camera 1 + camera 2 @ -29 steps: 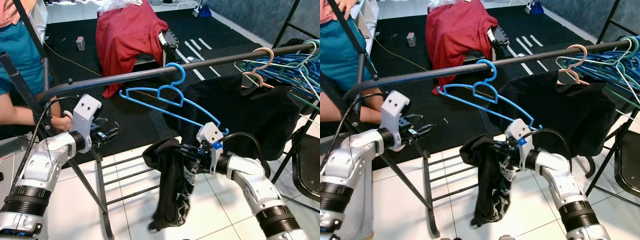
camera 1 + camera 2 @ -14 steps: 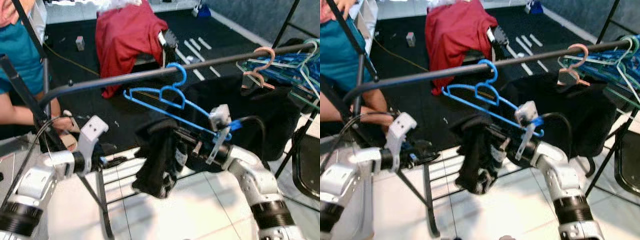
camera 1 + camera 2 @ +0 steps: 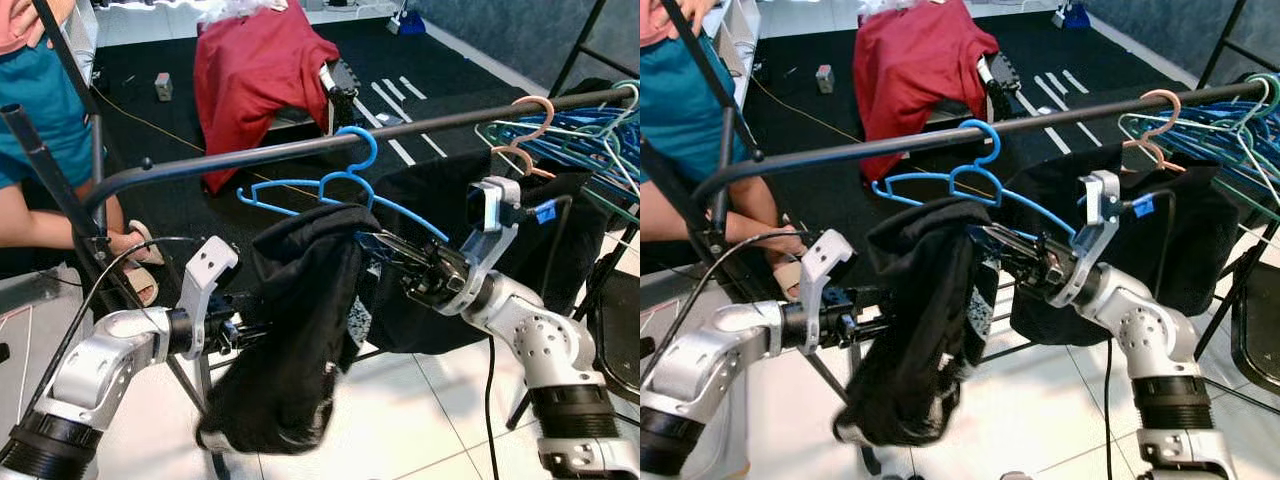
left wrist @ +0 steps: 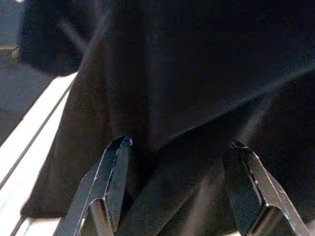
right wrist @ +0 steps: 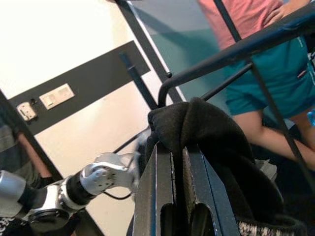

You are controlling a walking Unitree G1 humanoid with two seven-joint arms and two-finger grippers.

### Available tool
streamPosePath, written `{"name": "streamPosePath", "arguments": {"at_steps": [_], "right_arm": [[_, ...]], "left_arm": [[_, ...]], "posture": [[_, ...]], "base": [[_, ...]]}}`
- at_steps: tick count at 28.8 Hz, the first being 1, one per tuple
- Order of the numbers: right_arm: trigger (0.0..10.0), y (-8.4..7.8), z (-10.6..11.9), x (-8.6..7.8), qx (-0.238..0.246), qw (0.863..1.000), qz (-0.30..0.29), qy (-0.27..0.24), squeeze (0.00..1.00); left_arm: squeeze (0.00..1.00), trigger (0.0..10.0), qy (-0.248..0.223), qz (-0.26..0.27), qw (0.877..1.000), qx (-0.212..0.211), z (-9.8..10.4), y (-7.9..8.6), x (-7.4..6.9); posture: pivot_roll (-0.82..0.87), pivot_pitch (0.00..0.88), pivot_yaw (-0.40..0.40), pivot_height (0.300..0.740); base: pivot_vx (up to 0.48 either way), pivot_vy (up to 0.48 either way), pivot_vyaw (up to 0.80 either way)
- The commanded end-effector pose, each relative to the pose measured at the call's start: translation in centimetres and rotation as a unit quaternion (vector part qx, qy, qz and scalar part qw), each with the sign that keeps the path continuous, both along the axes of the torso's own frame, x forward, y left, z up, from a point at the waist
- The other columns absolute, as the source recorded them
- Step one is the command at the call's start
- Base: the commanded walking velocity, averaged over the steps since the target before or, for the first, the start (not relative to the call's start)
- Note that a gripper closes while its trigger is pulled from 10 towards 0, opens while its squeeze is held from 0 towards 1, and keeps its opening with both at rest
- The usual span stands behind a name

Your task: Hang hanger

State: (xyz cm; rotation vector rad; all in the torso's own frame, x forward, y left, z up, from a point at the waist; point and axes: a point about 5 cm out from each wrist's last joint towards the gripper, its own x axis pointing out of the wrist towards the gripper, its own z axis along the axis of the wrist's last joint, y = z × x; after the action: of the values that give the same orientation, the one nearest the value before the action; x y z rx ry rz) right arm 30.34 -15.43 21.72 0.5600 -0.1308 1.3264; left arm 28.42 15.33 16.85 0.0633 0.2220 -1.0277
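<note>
The right tool (image 5: 178, 162) pinches the black garment (image 3: 300, 310) below the blue hanger (image 3: 345, 185); the left tool (image 4: 177, 157) gapes empty beside it.

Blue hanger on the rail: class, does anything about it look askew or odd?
Yes. The blue hanger hangs tilted on the rail, its right end dipping low, and the black garment pinched by the right gripper is bunched up, not spread over it.

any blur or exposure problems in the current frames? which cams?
Head views: sharp, evenly lit. Left wrist view: very dark and soft, black garment close to the lens, open fingers still readable. Right wrist view: bright wall blown out, near fingers slightly soft.
</note>
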Motion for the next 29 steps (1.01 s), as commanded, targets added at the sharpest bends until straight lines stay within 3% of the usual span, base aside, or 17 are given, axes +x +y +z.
{"name": "streamPosePath", "arguments": {"at_steps": [1, 2, 4, 5, 7, 8, 9, 11, 12, 17, 20, 23, 25, 27, 29], "right_arm": [[0.0, 0.0, 0.7, 0.4, 0.007, 0.999, -0.029, -0.023, 0.0], [0.0, 0.0, 0.6, 0.9, 0.002, 0.998, -0.059, -0.025, 0.0], [0.0, 0.0, 0.6, 0.9, 0.002, 0.998, -0.059, -0.025, 0.0], [0.0, 0.0, 0.4, 1.2, -0.004, 0.996, -0.084, -0.028, 0.0], [0.0, 0.0, 0.4, 1.2, -0.004, 0.996, -0.084, -0.028, 0.0], [0.0, -0.2, 0.4, 1.6, -0.009, 0.992, -0.123, -0.029, 0.0], [0.0, -0.4, 0.4, 2.0, -0.004, 0.987, -0.156, -0.029, 0.0], [0.0, -0.4, 0.4, 2.0, -0.004, 0.987, -0.156, -0.029, 0.0], [0.0, -0.7, 0.7, 2.3, 0.016, 0.984, -0.178, -0.021, 0.0], [0.0, -0.9, 1.0, 2.4, 0.03, 0.982, -0.187, -0.015, 0.0], [0.0, -0.2, 0.9, 2.3, 0.029, 0.986, -0.165, -0.008, 0.0], [0.0, 0.6, 0.8, 1.9, 0.016, 0.992, -0.125, -0.007, 0.0], [0.0, 0.6, 0.8, 1.9, 0.016, 0.992, -0.125, -0.007, 0.0], [0.0, 0.7, 0.9, 1.9, 0.016, 0.992, -0.126, -0.012, 0.0], [0.0, 0.7, 1.0, 2.0, 0.019, 0.99, -0.137, -0.015, 0.0]], "left_arm": [[0.0, 10.0, 0.016, -0.012, 0.999, -0.025, 0.0, -0.1, -0.7], [0.0, 10.0, 0.007, -0.006, 0.999, -0.052, 0.5, -0.2, -0.6], [0.0, 10.0, 0.007, -0.006, 0.999, -0.052, 0.5, -0.2, -0.6], [0.0, 10.0, 0.002, 0.018, 0.996, -0.083, 0.9, -0.1, -0.2], [0.0, 10.0, 0.002, 0.018, 0.996, -0.083, 0.9, -0.1, -0.2], [1.0, 10.0, -0.004, 0.056, 0.988, -0.142, 1.3, 0.0, 0.4], [1.0, 10.0, -0.011, 0.075, 0.981, -0.181, 1.4, 0.0, 0.5], [1.0, 10.0, -0.011, 0.075, 0.981, -0.181, 1.4, 0.0, 0.5], [1.0, 10.0, -0.02, 0.083, 0.974, -0.209, 1.4, -0.4, 0.5], [1.0, 10.0, -0.027, 0.081, 0.972, -0.22, 1.2, -0.9, 0.3], [1.0, 10.0, -0.032, 0.065, 0.979, -0.192, 0.5, -2.6, -0.1], [1.0, 10.0, -0.079, 0.101, 0.983, -0.127, -0.2, -3.0, 0.6], [1.0, 10.0, -0.079, 0.101, 0.983, -0.127, -0.2, -3.0, 0.6], [1.0, 10.0, -0.117, 0.127, 0.977, -0.121, 0.4, -2.9, 1.1], [1.0, 10.0, -0.124, 0.121, 0.975, -0.136, 0.8, -3.1, 1.0]], "posture": [[-0.09, 0.124, 0.002, 0.74], [-0.09, 0.127, 0.003, 0.74], [-0.09, 0.127, 0.003, 0.74], [-0.09, 0.127, 0.003, 0.74], [-0.09, 0.127, 0.003, 0.74], [-0.09, 0.134, 0.007, 0.74], [-0.09, 0.135, 0.008, 0.74], [-0.09, 0.135, 0.008, 0.74], [-0.1, 0.142, 0.007, 0.74], [-0.1, 0.143, 0.007, 0.74], [-0.1, 0.151, 0.0, 0.74], [-0.11, 0.153, -0.001, 0.74], [-0.11, 0.153, -0.001, 0.74], [-0.11, 0.154, 0.001, 0.74], [-0.11, 0.155, 0.001, 0.74]], "base": [[0.0, 0.0, 0.0], [0.0, 0.0, 0.0], [0.0, 0.0, 0.0], [0.0, 0.0, 0.0], [0.0, 0.0, 0.0], [0.0, 0.0, 0.0], [0.0, 0.0, 0.0], [0.0, 0.0, 0.0], [0.0, 0.0, 0.0], [0.0, 0.0, 0.0], [0.0, 0.0, 0.0], [0.0, 0.0, 0.0], [0.0, 0.0, 0.0], [0.0, 0.0, 0.0], [0.0, 0.0, 0.0]]}}
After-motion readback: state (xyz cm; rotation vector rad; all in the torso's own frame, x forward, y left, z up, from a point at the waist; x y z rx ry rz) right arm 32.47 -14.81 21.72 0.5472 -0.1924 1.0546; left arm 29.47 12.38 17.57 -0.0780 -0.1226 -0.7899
